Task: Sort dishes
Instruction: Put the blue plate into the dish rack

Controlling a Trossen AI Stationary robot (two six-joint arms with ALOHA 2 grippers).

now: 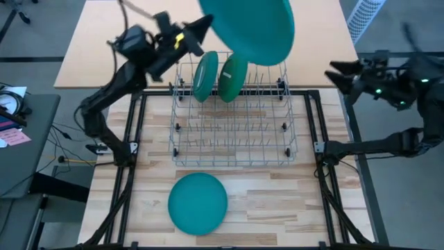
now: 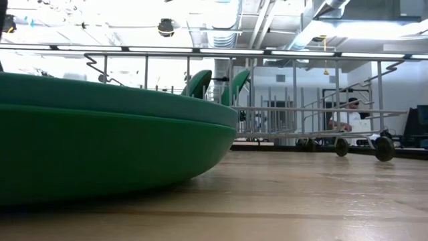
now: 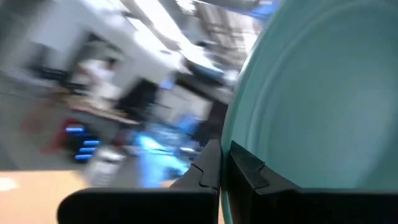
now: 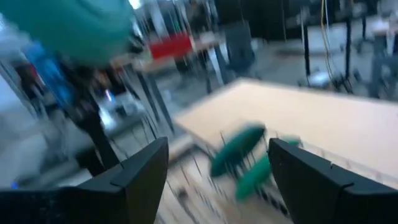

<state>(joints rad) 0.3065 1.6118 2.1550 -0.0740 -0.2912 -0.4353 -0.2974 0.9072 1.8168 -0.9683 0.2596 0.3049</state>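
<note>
Dishes were spread over three places. One large teal plate was held high above the far end of the wire rack, pinched by its rim in the left gripper, whose fingers were closed tight on the plate's edge. In the left wrist view that plate filled the right of the frame, its rim running between the dark fingers.

Two plates stood on edge, side by side, in the far row of the rack: a teal one and a green one just beside it, both leaning slightly. Another teal plate lay flat on the wooden table in front of the rack, apart from it. In the low view this plate filled the near left of the picture.

The right gripper hung off the table's right side, well away from the rack, its fingers spread wide with nothing between them.
</note>
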